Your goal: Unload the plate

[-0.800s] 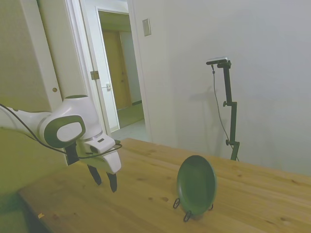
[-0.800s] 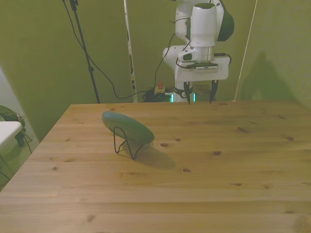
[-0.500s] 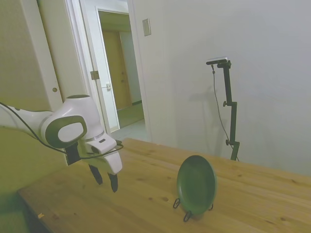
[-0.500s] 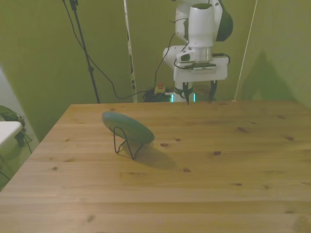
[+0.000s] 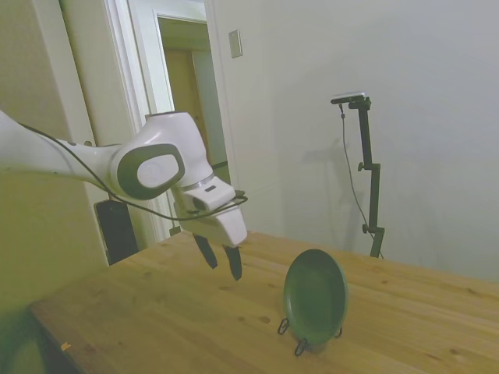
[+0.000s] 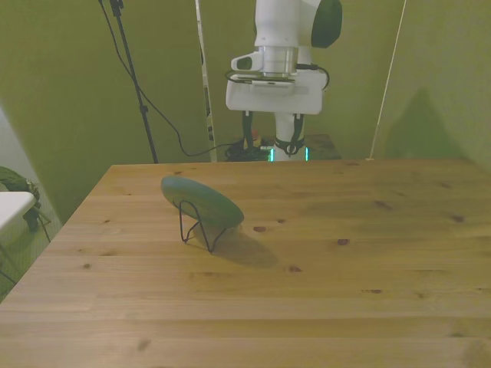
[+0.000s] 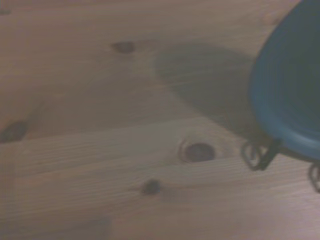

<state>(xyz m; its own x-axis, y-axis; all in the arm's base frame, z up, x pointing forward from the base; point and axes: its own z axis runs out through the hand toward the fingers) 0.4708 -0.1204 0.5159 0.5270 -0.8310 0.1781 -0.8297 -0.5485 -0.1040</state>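
The dark green plate [image 5: 315,294] stands nearly upright on a thin black wire stand [image 5: 299,345] on the wooden table [image 5: 156,312]. In the front view the plate [image 6: 201,201] leans on the stand [image 6: 196,228] on the front view's left half. My gripper [image 5: 222,263] hangs above the table, well apart from the plate's face, open and empty. The front view shows the gripper [image 6: 270,142] over the far edge, behind the plate. The wrist view catches the plate's rim [image 7: 290,90] and a foot of the stand [image 7: 257,153].
The table [image 6: 345,291] is bare wood with dark knots. A white object [image 6: 11,204] sits off the table at the front view's left. Cables hang behind the far edge. An open doorway [image 5: 187,117] lies behind the arm in the side view.
The arm has risen and swung toward the plate, shifting to the front view's left. The gripper stays open. The plate and stand have not moved.
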